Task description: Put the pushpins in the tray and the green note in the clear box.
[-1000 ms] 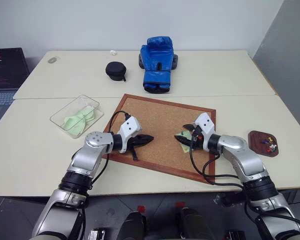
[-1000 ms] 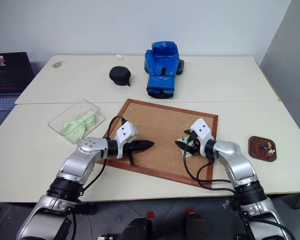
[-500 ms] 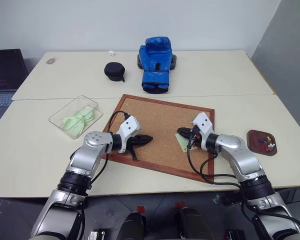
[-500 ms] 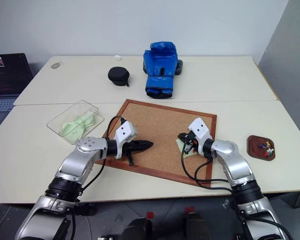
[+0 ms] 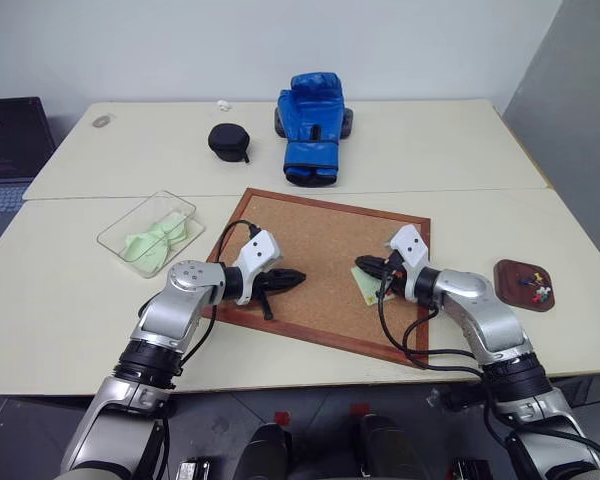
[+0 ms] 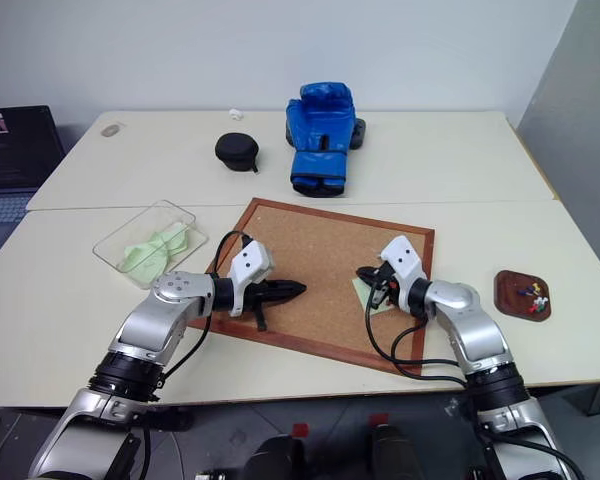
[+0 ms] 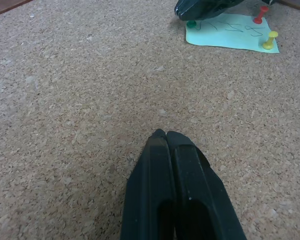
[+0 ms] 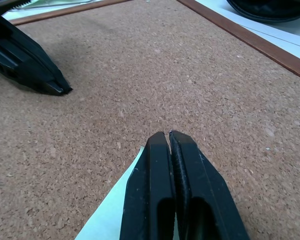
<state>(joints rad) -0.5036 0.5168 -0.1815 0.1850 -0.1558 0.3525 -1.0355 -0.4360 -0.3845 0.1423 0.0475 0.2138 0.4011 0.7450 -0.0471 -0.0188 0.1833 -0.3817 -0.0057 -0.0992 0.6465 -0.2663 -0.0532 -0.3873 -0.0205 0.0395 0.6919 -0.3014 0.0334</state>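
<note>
Two pushpins (image 7: 260, 14), plus a yellow one, pin the green note (image 7: 230, 36) to the corkboard (image 5: 320, 240), right under the right gripper (image 5: 362, 265), pinched shut, apparently empty. Left gripper (image 5: 300, 276) faces it, shut too, also empty.

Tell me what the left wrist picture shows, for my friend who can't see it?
Two black fingers of the left gripper, pressed shut, hover over brown corkboard. Farther off lies a pale green paper note with green, red and yellow pushpins, under the right gripper's black tip.

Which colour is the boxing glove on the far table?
Blue; the boxing glove shows best in the left eye view.
</note>
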